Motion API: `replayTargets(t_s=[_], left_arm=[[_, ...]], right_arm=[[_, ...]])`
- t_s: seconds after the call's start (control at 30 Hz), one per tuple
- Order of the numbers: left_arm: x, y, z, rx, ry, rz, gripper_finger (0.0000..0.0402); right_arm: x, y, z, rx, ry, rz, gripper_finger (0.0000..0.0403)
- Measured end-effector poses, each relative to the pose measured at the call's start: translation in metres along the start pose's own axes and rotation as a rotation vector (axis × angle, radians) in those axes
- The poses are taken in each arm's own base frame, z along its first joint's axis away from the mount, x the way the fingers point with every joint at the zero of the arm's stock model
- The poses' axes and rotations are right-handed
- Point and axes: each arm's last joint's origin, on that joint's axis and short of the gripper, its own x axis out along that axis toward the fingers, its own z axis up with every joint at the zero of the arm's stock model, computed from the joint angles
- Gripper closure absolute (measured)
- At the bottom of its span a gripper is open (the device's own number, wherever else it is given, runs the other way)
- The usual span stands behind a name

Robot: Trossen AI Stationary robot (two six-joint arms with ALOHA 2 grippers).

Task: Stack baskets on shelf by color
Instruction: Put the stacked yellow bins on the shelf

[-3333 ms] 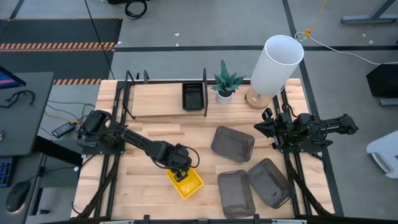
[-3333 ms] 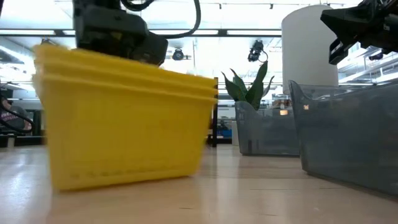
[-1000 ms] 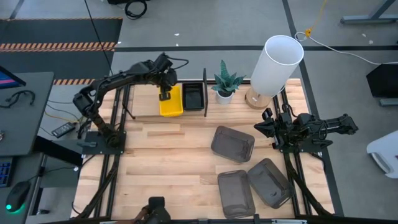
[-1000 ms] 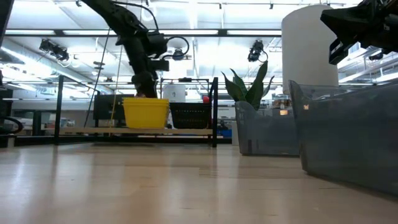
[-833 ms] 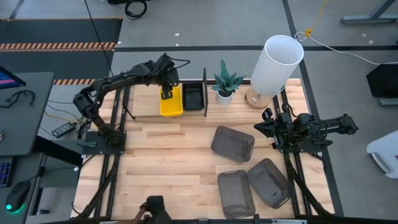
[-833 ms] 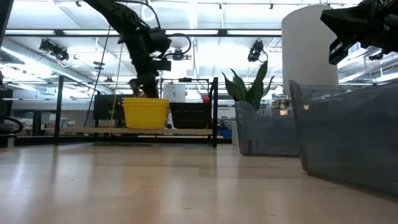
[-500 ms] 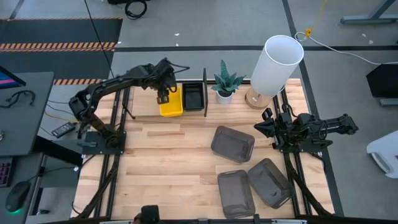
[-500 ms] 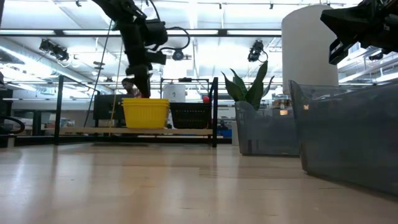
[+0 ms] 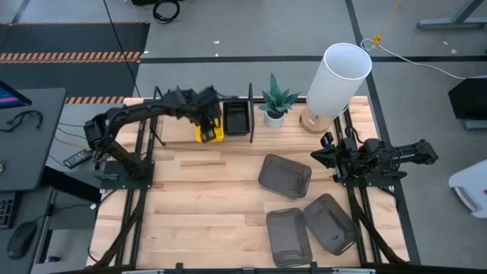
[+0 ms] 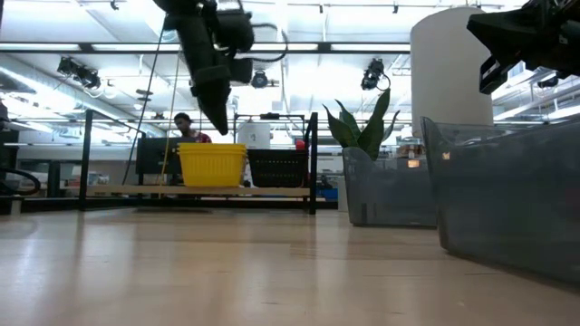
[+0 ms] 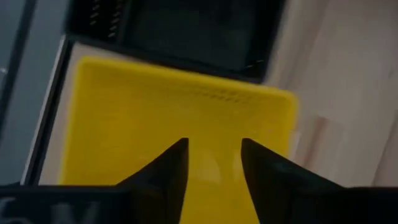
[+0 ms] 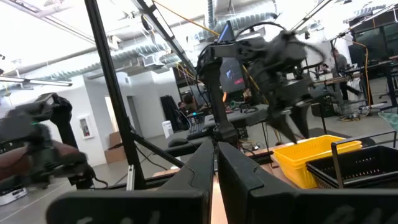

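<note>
Directly below the open left end effector sits the yellow basket.

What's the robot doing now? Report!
Left tool open, empty, above yellow baskets on shelf. Right tool parked, shut. Grey baskets waiting on table.

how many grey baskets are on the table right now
3. One grey basket lies mid-table, nearest the plant. A second lies at the near edge, and the third sits beside it, towards the right arm. All are off the shelf; none looks hidden.
</note>
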Motion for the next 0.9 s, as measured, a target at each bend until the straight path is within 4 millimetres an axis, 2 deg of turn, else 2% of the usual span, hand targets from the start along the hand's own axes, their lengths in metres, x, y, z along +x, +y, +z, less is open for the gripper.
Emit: replayTargets(t_s=[0.17, 0.27, 0.43, 0.57, 0.67, 0.9], left_arm=[[0.0, -0.033, 0.006, 0.073, 0.009, 0.072, 0.0185], [0.004, -0.038, 0.006, 0.045, 0.027, 0.076, 0.0162], [0.027, -0.041, 0.003, 0.051, 0.109, 0.07, 0.0151], [0.043, -0.041, 0.001, 0.063, 0.164, 0.067, 0.0157], [0.047, -0.041, 0.001, 0.08, 0.172, 0.089, 0.017], [0.051, -0.042, 0.002, 0.119, 0.18, 0.12, 0.0241]], right_arm=[[0.0, 0.0, 0.0, 0.0, 0.0, 0.0, 0.0376], [0.0, 0.0, 0.0, 0.0, 0.0, 0.0, 0.0376], [0.0, 0.0, 0.0, 0.0, 0.0, 0.0, 0.0376], [0.0, 0.0, 0.0, 0.0, 0.0, 0.0, 0.0376], [0.0, 0.0, 0.0, 0.0, 0.0, 0.0, 0.0376], [0.0, 0.0, 0.0, 0.0, 0.0, 0.0, 0.0376]])
